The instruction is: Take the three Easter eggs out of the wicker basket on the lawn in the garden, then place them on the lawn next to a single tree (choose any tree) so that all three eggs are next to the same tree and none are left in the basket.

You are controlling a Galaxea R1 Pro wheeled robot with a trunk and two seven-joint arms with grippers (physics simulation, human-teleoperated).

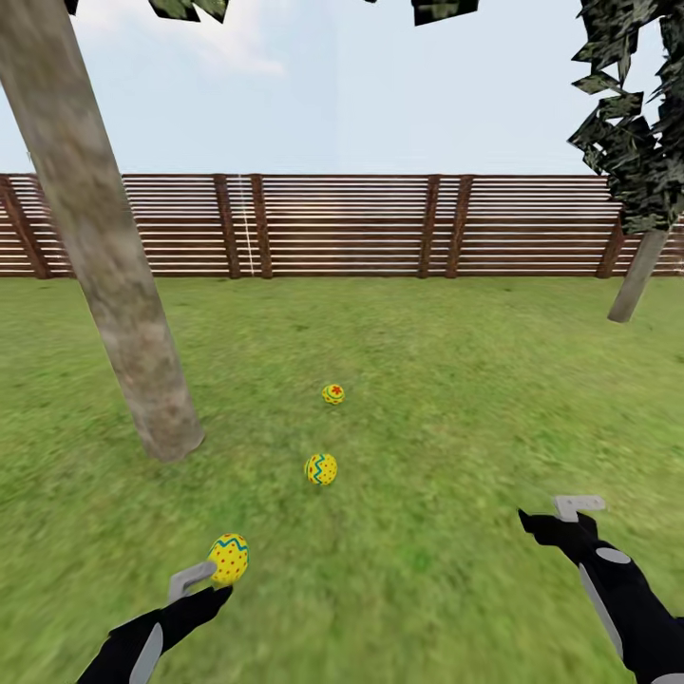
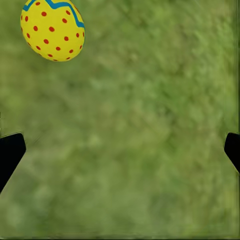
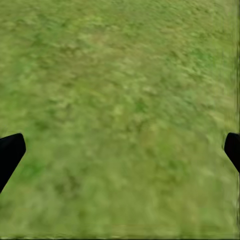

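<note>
Three yellow Easter eggs lie on the lawn (image 1: 427, 399) beside the tree (image 1: 114, 285) with the thick slanted trunk. The red-starred egg (image 1: 332, 393) is farthest, the teal-zigzag egg (image 1: 321, 468) is in the middle, and the nearest egg (image 1: 229, 558) (image 2: 52, 29) rests on the grass just beyond my left gripper (image 1: 195, 581) (image 2: 120, 150). That gripper is open and the egg sits outside its fingers. My right gripper (image 1: 562, 515) (image 3: 120, 150) hovers open over bare grass at the right. The wicker basket is out of view.
A brown slatted fence (image 1: 342, 226) closes the far side of the garden. A second tree (image 1: 638, 275) with dark foliage stands at the far right. Open grass stretches between the two trunks.
</note>
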